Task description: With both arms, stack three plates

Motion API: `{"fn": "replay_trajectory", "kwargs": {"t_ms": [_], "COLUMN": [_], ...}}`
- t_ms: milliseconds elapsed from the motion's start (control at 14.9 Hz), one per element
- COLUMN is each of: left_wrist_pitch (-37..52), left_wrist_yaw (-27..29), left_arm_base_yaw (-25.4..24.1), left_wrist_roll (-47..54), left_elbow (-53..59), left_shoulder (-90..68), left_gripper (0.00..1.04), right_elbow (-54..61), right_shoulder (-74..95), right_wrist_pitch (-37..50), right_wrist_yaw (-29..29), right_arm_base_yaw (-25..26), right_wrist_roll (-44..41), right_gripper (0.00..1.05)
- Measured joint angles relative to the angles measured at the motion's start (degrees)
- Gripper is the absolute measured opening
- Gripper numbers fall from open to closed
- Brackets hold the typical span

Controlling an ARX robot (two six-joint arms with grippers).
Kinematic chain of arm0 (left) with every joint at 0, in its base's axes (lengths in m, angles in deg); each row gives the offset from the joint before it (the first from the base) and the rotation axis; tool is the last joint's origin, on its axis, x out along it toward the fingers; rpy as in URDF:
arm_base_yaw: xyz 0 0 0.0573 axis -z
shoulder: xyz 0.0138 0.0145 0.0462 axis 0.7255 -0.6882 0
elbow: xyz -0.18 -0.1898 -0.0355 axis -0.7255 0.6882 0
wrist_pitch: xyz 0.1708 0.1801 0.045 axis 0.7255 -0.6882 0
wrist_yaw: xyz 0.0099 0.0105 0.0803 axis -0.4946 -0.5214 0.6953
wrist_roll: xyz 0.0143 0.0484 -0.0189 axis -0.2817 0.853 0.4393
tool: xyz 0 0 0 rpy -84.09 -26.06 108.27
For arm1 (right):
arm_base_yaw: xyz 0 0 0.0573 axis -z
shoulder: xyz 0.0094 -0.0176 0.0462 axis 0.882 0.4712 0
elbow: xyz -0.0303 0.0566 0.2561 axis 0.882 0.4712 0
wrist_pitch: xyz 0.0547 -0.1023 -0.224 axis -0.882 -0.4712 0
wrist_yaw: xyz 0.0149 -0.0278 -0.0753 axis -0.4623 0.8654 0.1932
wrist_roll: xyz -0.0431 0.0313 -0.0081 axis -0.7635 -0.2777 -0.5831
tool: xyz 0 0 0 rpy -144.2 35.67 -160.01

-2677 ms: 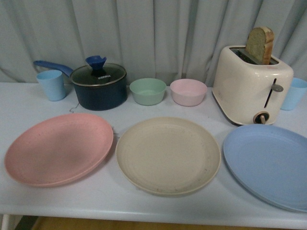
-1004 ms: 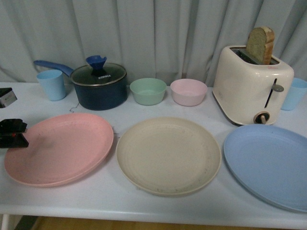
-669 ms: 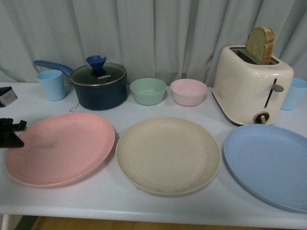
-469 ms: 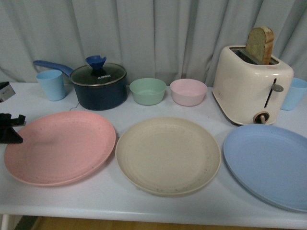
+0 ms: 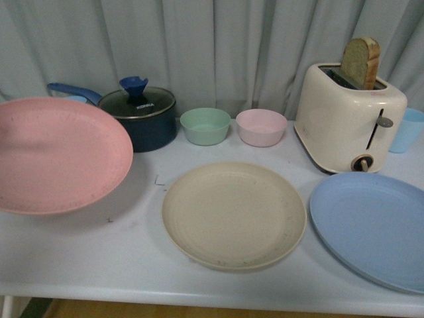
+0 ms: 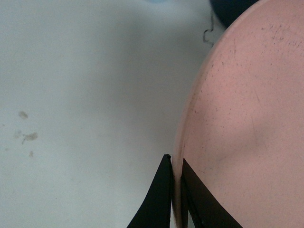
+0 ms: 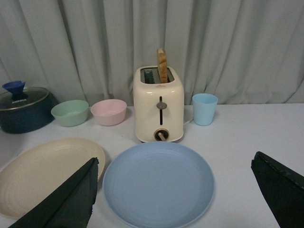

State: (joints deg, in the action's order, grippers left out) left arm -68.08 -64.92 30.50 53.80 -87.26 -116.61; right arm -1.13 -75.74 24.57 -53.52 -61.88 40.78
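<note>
Grey curtain (image 5: pixel 218 46) behind, white table (image 5: pixel 132 265) below. My left fingers (image 6: pixel 164 199) pinch the pink plate (image 5: pixel 59 156) by its rim, lifted and tilted, seemingly clear of the table. The beige plate (image 5: pixel 233 215) lies flat to its right; my right fingers (image 7: pixel 71 199) gape, empty, facing the blue plate (image 7: pixel 158 184)

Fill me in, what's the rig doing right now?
The left pincer is clamped on the rim of the pink plate and holds it tilted in the air above the table. The beige plate and the blue plate lie flat, side by side, nothing stacked yet. The right pincer is open and empty, facing the blue plate.
</note>
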Motion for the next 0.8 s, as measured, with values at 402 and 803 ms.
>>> {"fn": "replay_trajectory", "kwargs": {"t_ms": [402, 803], "left_wrist_pitch": [-0.63, 2.4], "left_wrist_yaw": [2.95, 3.39], "left_arm_base_yaw": [16.09, 27.71], "left_wrist_roll": [-12.04, -23.52], "left_elbow": [1.7, 0.63], "left_shoulder": [10.03, 1.57], "left_gripper": [0.03, 0.03], "right_elbow": [0.0, 0.0], "right_shoulder": [0.0, 0.0], "right_wrist_pitch": [0.0, 0.0], "right_wrist_yaw": [0.0, 0.0], "right_arm_base_yaw": [0.0, 0.0], "right_wrist_roll": [0.0, 0.0], "right_gripper": [0.98, 0.98]}}
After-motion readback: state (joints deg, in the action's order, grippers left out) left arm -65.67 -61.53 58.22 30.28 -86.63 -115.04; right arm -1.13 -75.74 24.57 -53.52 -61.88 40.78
